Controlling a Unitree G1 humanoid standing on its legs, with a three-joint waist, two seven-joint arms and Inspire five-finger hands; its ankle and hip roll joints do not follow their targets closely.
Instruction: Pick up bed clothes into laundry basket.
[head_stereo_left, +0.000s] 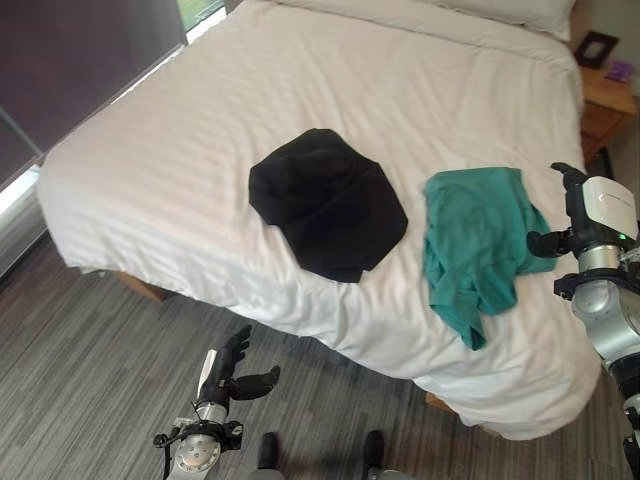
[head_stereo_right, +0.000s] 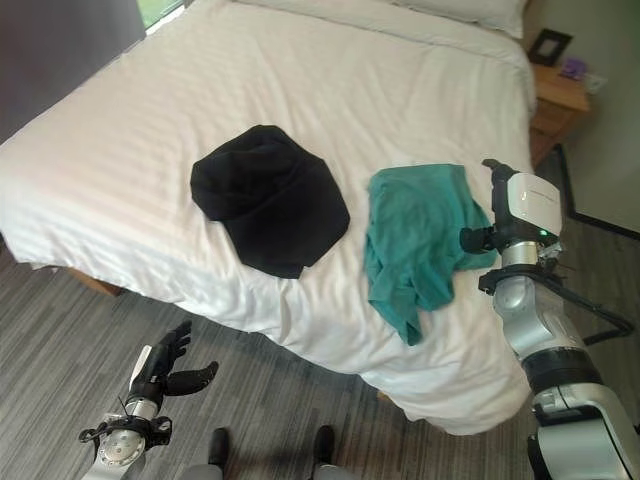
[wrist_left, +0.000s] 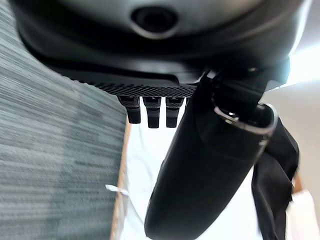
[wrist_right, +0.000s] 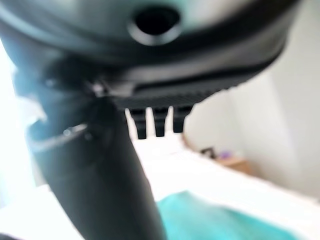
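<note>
1. A wide bed with a white striped duvet (head_stereo_left: 300, 90) fills the room; everything here is placed against it.
2. A crumpled black garment (head_stereo_left: 328, 203) lies near the middle of the bed, towards its foot edge.
3. A rumpled teal cotton garment (head_stereo_left: 478, 245) lies on the bed beside the black one, apart from it, nearer the bed's right-hand corner.
4. The right hand (head_stereo_right: 500, 205) hangs over the bed's right edge, just beside the teal garment, fingers straight and released, holding nothing.
5. The left hand (head_stereo_left: 238, 372) is off the bed, low over the grey wood-grain floor (head_stereo_left: 80, 360) before its foot edge, fingers relaxed and empty.
6. A wooden nightstand (head_stereo_left: 605, 105) stands at the bed's far right corner, with a small dark picture frame (head_stereo_left: 597, 47) on it.
</note>
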